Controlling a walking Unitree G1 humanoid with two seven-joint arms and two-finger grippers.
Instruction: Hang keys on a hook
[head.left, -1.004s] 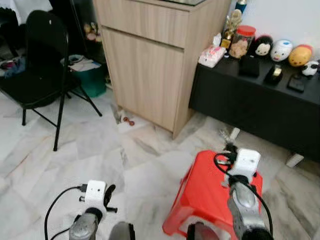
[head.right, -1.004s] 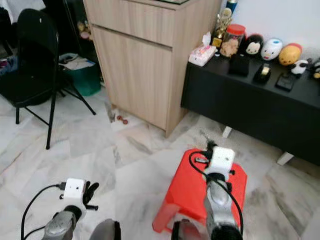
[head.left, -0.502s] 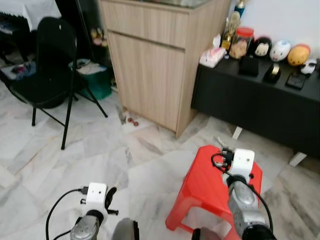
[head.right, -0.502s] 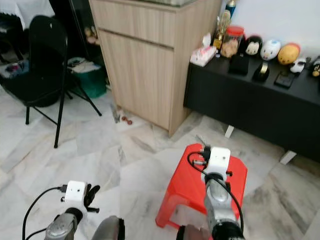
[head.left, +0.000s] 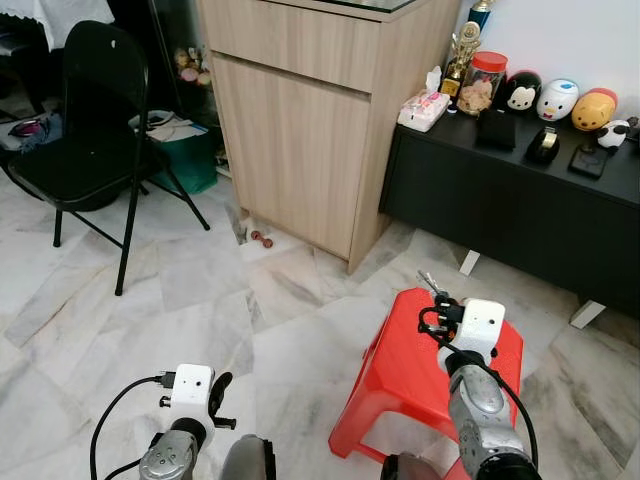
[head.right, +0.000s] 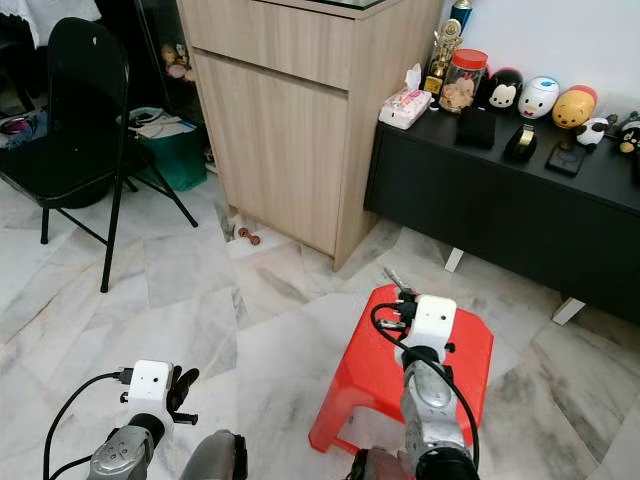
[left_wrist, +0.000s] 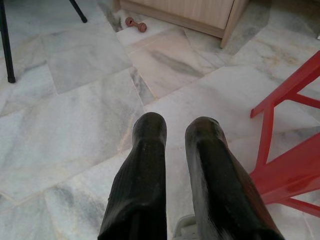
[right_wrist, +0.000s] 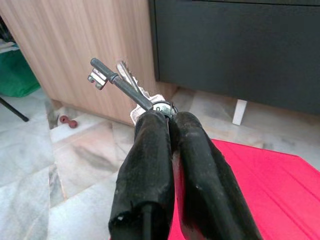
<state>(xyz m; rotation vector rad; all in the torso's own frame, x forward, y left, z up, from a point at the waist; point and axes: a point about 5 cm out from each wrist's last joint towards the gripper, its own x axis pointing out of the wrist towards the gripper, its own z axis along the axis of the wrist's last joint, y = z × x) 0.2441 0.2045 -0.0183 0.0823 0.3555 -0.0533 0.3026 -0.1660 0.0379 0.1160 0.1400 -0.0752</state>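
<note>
My right end effector (right_wrist: 167, 120) is clamped on the bunch of silver metal keys (right_wrist: 125, 82), held above the red plastic stool (head.left: 410, 370), blades pointing forward for hooking. My left end effector (left_wrist: 175, 135) hangs idle, fingers slightly parted.

keys (right_wrist: 131, 86): grey metal
stool (head.left: 400, 375): bright red
floor (head.left: 200, 300): white-grey veined marble
cabinet (head.left: 300, 150): light woodgrain
folding chair (head.left: 85, 120): black
</note>
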